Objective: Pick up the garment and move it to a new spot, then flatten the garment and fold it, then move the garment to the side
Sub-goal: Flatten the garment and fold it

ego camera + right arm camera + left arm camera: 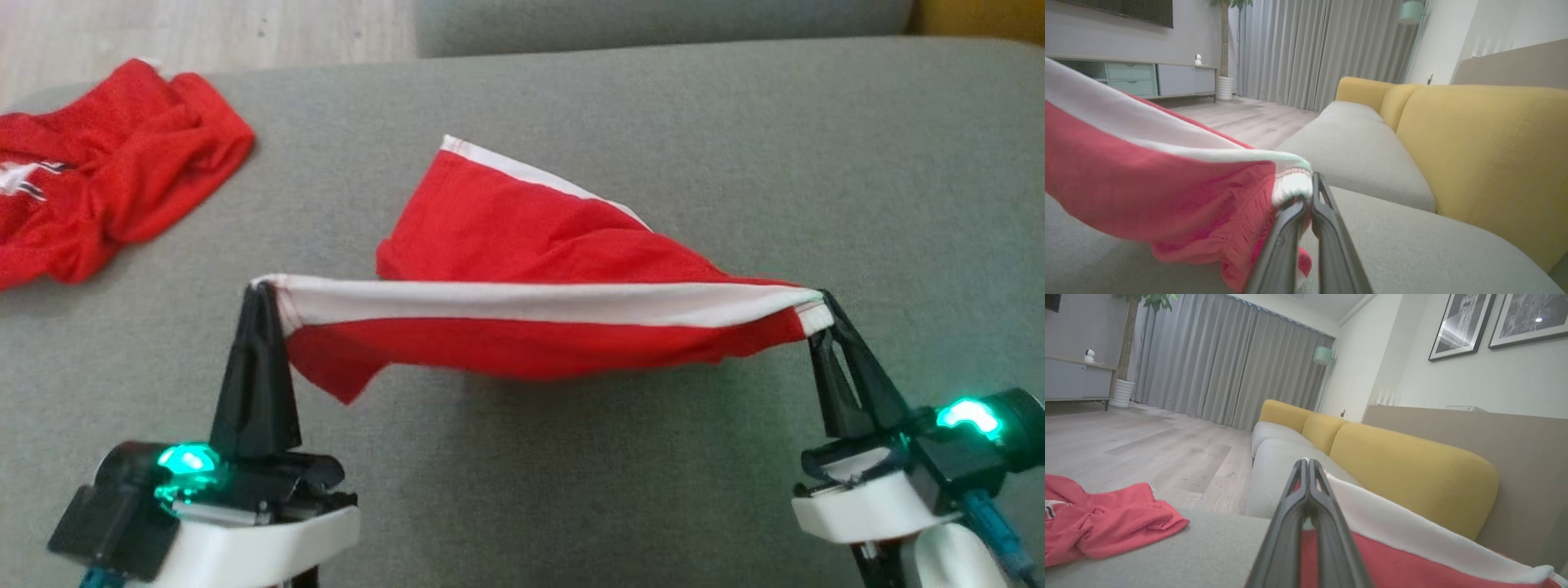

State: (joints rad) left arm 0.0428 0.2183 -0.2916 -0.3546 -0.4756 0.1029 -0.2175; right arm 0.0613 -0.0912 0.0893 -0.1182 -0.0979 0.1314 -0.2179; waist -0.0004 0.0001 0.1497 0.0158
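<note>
The grey sofa (571,490) carried a crumpled red cloth (106,180) at far left. Above its middle the garment (522,237) hung stretched by its white band, the left pincer (260,286) and right pincer (823,298) each clamped on one end.

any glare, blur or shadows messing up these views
Head view: the green wrist lights bloom, and the red and white garment casts a soft shadow on the grey sofa seat. Left wrist view: glare on a framed picture. Right wrist view: the garment close up is blurred.
</note>
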